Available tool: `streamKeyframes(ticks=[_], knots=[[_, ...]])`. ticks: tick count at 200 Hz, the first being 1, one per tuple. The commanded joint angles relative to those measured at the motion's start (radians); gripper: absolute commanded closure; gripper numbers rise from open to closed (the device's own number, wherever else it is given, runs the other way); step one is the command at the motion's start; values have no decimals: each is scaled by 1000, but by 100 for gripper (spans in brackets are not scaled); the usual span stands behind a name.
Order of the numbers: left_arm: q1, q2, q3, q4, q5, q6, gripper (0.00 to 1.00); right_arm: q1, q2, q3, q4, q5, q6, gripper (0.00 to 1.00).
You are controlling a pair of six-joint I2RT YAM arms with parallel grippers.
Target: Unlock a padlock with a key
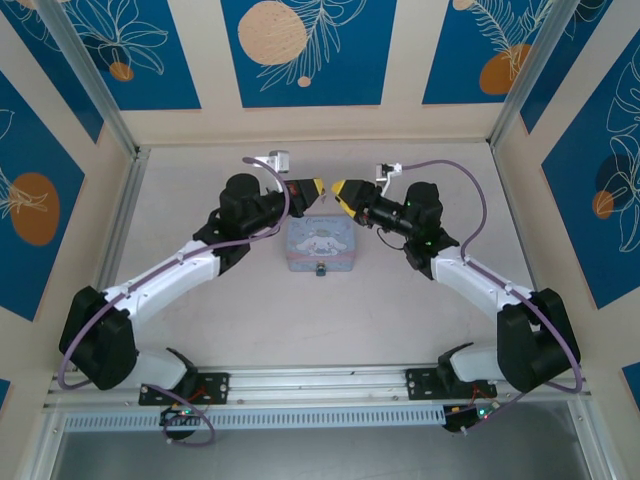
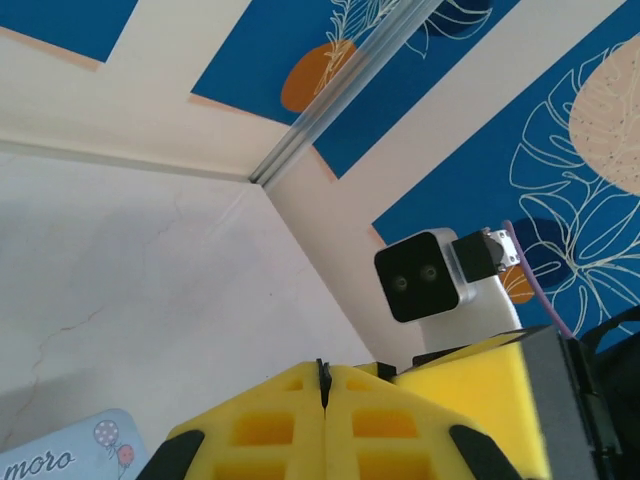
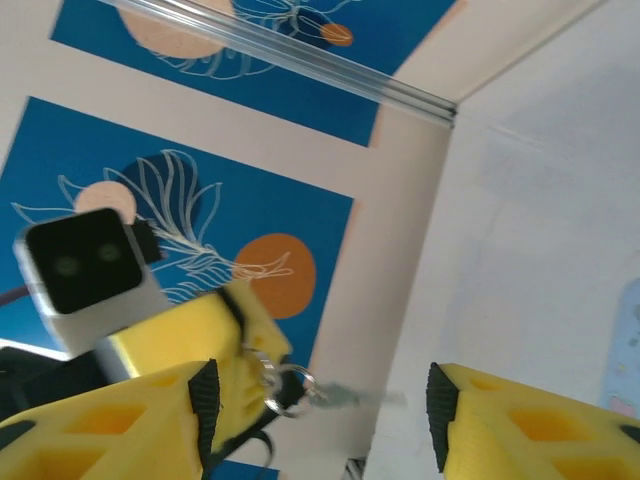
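Passing key (image 3: pixel 345 397) from clamped-shut left gripper (image 2: pixel 323 378) to half-open, empty right gripper (image 3: pixel 322 405); risks mistimed pinch, dropped key.

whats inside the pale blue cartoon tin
The lid of the tin is down, covering whatever it holds. From above you see the cartoon print and a small padlock at its near edge.

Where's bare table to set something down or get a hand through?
Free: the near strip between the tin and the base rail; the table strip along the back wall; its far-left corner. Crowded: above the tin's far edge, where left hand, holding the key, and right hand nearly meet.
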Motion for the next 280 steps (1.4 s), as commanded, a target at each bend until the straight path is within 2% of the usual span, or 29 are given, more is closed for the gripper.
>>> streamKeyframes(ticks=[1,49,139,220,280], knots=[[6,19,-37,170,5,-81,100,-12,25,-13,137,-36,44,46],[3,41,-114,344,-72,-253,100,-14,81,-6,236,-52,90,53],[-19,64,-183,459,-174,-373,100,1,160,18,323,-39,142,58],[-35,73,-193,470,-211,-399,100,39,226,59,368,-28,171,60],[-38,67,-193,461,-221,-400,100,56,251,54,398,-24,183,67]])
